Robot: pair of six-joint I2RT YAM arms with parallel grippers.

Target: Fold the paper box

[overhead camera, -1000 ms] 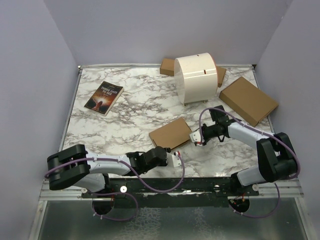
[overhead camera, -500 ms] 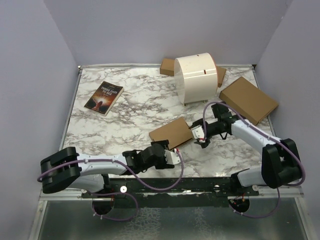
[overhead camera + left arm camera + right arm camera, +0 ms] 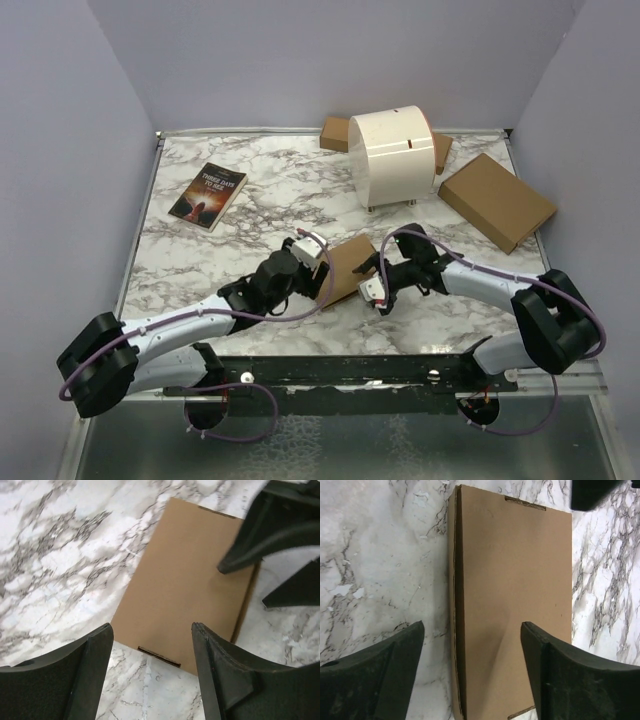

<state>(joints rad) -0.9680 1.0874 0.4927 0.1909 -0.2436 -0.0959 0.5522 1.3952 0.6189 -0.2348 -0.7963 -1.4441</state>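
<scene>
A marble table point(image 3: 250, 235) is seen from above, enclosed by lilac walls point(image 3: 60, 150). A book point(image 3: 207, 195) with a dark cover is laid in the upper left of the top view, well apart from everything else. A white drum point(image 3: 393, 157) is stood at upper centre, and brown cardboard pieces point(image 3: 335, 133) are seen behind it on both sides. A larger brown box point(image 3: 497, 200) is set at the upper right, askew to the table's edges. None of these is placed between the arms and the work.

The paper box point(image 3: 348, 262) is found just below the middle of the top view, lying flat and closed on the marble, with one gripper at each end. Its left end is hidden there by the left arm's wrist.

The left gripper point(image 3: 152, 629) is held above the box with its jaws spread wide. In the left wrist view the box's near short edge is framed between them, and nothing is gripped. The right gripper point(image 3: 472, 627) is likewise held wide apart and empty. In its own view the box's long folded edge and much of the brown top are seen between the jaws.

In the upper right of the left wrist view the right gripper's fingers point(image 3: 260, 525) are seen, one over the box's far corner and one over the marble beside it. Whether any finger touches the cardboard cannot be told.
</scene>
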